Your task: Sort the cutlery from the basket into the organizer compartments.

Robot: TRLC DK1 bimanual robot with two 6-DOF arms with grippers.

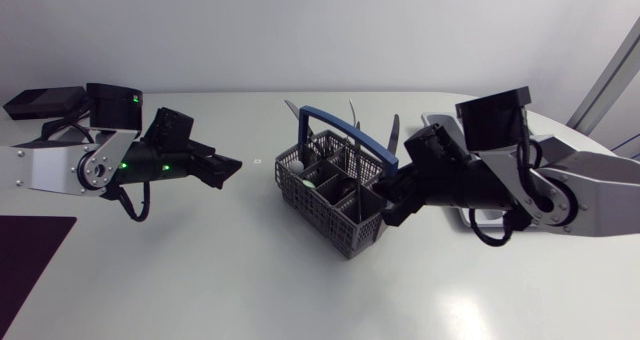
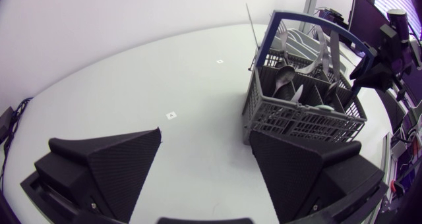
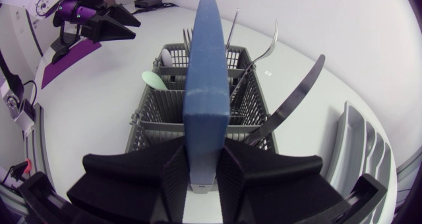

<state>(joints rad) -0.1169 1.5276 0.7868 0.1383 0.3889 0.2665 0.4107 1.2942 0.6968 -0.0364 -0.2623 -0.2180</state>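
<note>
A grey plastic cutlery basket (image 1: 335, 205) with a blue handle (image 1: 345, 130) stands at the table's middle. Forks, knives and spoons stick up from its cells, among them a pale green spoon (image 3: 153, 79). My right gripper (image 1: 385, 195) is at the basket's right end. In the right wrist view its fingers (image 3: 254, 174) press the blue handle (image 3: 206, 66) from both sides. My left gripper (image 1: 228, 168) hangs open left of the basket (image 2: 297, 118) with nothing between its fingers (image 2: 125, 158). The grey organizer (image 3: 356, 151) lies behind my right arm, mostly hidden.
A dark purple mat (image 1: 30, 250) lies at the table's front left corner. Bare white tabletop (image 1: 250, 270) stretches in front of the basket and between the two arms.
</note>
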